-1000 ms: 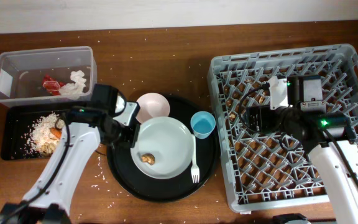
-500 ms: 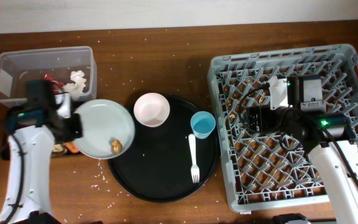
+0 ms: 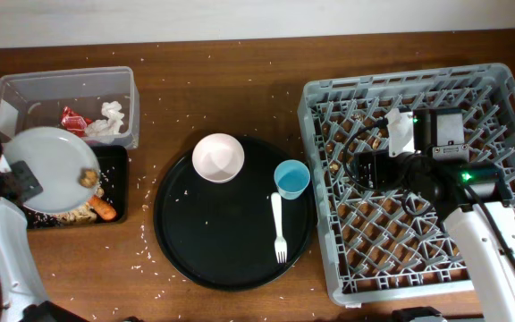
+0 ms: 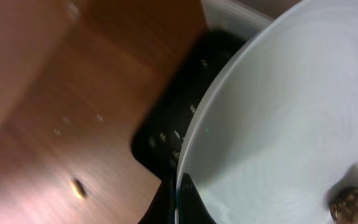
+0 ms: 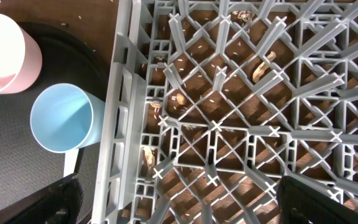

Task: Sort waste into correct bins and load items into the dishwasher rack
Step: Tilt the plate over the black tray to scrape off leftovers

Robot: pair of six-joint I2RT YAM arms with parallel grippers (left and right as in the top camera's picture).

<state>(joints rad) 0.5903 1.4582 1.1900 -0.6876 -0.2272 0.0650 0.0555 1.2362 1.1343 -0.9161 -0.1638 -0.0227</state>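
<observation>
My left gripper [image 3: 27,179] is shut on the rim of the round grey plate [image 3: 50,165] and holds it over the shallow black tray [image 3: 120,174]. A small brown bit [image 3: 88,176] lies on the plate. In the left wrist view the jaws [image 4: 176,199] pinch the plate [image 4: 278,106], with the bit [image 4: 353,202] at its lower right. The carrot [image 3: 104,208] and rice scraps [image 3: 77,213] lie in the black tray. The clear tub [image 3: 56,89] holds the red wrapper [image 3: 72,118] and the tissue [image 3: 107,121]. My right gripper [image 3: 365,166] is open and empty above the dishwasher rack [image 3: 316,224].
The white bowl [image 3: 218,157], blue cup [image 3: 291,179] and white fork [image 3: 278,228] rest on the large round black tray [image 3: 222,264]. The right wrist view shows the cup [image 5: 61,118] beside the rack wall [image 5: 120,124]. Rice grains are scattered on the wooden table.
My left gripper has carried the plate left, off the round black tray, to above the shallow black tray. The right arm has not moved.
</observation>
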